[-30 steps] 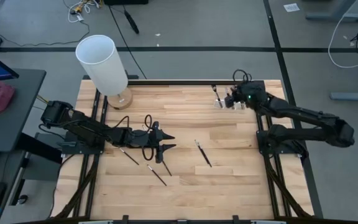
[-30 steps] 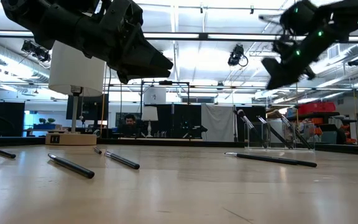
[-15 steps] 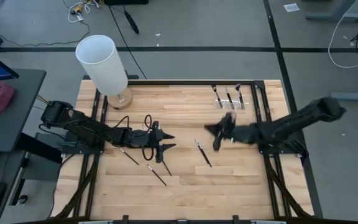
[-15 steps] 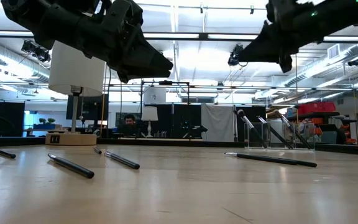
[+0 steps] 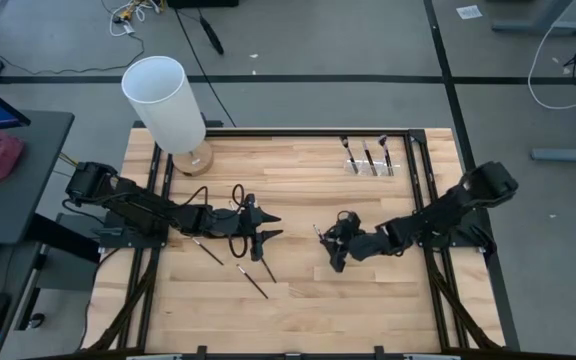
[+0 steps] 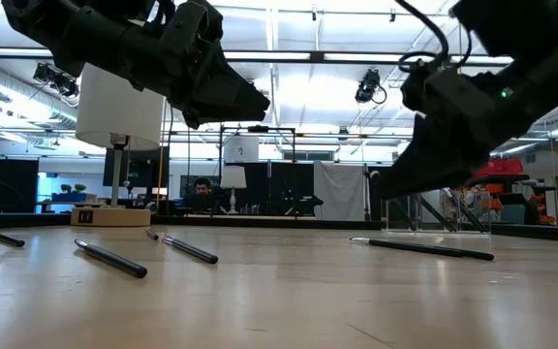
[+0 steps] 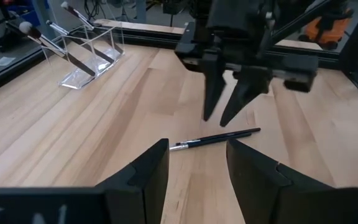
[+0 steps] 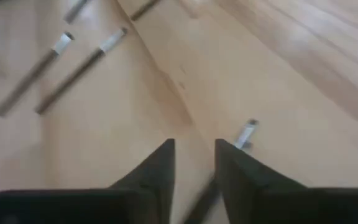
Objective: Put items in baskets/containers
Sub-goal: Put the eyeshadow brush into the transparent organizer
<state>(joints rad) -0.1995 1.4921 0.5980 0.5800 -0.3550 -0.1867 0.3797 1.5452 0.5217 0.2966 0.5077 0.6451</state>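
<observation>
Right gripper [image 5: 336,250] low over the counter [image 5: 298,170] centre, jaws part open above two brushes [image 7: 215,138] lying flat side by side, not yet pinching them. Left gripper [image 5: 268,228] hovering at nine o'clock from it, jaws spread, empty. Clear holder [image 5: 368,166] at one o'clock near the far edge, three brushes [image 5: 366,155] standing inside. More brushes [image 5: 251,280] loose beneath the left gripper.

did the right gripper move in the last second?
Yes. The right gripper has left the clear holder at the table's far edge and now hangs mid-table over two loose brushes.
</observation>
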